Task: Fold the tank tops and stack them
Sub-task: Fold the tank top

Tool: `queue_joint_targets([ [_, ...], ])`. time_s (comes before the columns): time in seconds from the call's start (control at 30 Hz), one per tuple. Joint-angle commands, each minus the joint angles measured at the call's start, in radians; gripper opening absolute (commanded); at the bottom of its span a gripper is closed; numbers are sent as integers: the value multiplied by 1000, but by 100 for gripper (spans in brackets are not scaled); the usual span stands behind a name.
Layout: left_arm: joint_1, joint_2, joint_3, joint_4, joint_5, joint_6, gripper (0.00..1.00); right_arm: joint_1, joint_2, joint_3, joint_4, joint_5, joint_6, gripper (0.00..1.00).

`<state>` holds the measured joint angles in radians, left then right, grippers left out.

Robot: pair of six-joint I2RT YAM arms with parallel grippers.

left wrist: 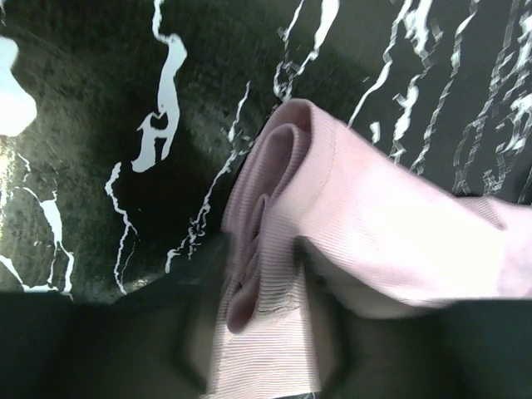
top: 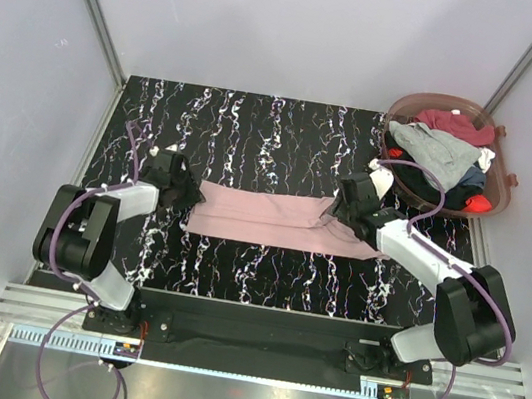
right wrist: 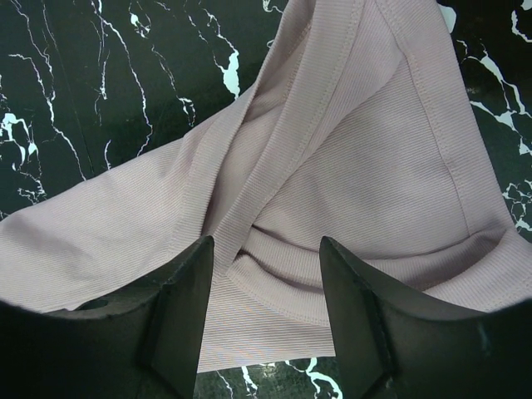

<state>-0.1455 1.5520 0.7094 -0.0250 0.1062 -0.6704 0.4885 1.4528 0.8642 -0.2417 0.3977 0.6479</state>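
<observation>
Jaws of left gripper (left wrist: 258, 309) pinch 9 o'clock end of dusty pink ribbed cloth tank top (top: 263, 217); right gripper (right wrist: 266, 259) jaws apart, empty, over 3 o'clock end.

The pink tank top (top: 263, 217) lies flat in the centre of the scene, folded into a long band running left to right. Its left end is bunched into soft rolled folds. Its right end is creased, with stitched hems overlapping (fabric finely ribbed). The other tank tops (top: 443, 150), grey, maroon, black and red, lie heaped unfolded at the far right.
</observation>
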Motion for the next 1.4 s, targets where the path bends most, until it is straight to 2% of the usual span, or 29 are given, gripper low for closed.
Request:
queue_joint_targets([
  [0.0,-2,7,10,22,23,6,32,-11,-40,41,-11,0,-2,61],
  [0.03,0,2,7,22,10,6,27,-11,-39,41,-11,3,-2,61],
  [0.07,1,-9,2,22,4,9,17,-14,-35,41,-8,1,-1,61],
  [0.2,64,-33,-14,22,21,18,0,-21,-9,53,-7,9,6,61],
  [0.3,109,-67,-45,22,30,28,0,-31,9,76,-10,27,13,62],
  [0.37,127,-86,-56,22,32,32,0,-36,26,96,-14,47,16,74],
  [0.43,145,-93,-59,22,36,40,0,-41,64,139,-27,64,19,80],
  [0.67,227,-121,-59,-1,52,71,0,-45,247,349,-97,102,47,83],
  [0.83,231,-133,-74,11,39,71,0,-60,429,597,-238,135,62,83],
  [0.97,233,-133,-77,16,43,68,0,-85,564,774,-338,103,111,81],
  [1.2,233,-135,-79,20,50,71,0,-96,673,871,-413,110,142,78],
  [1.37,233,-133,-80,22,52,71,0,-96,727,891,-432,150,92,68],
])
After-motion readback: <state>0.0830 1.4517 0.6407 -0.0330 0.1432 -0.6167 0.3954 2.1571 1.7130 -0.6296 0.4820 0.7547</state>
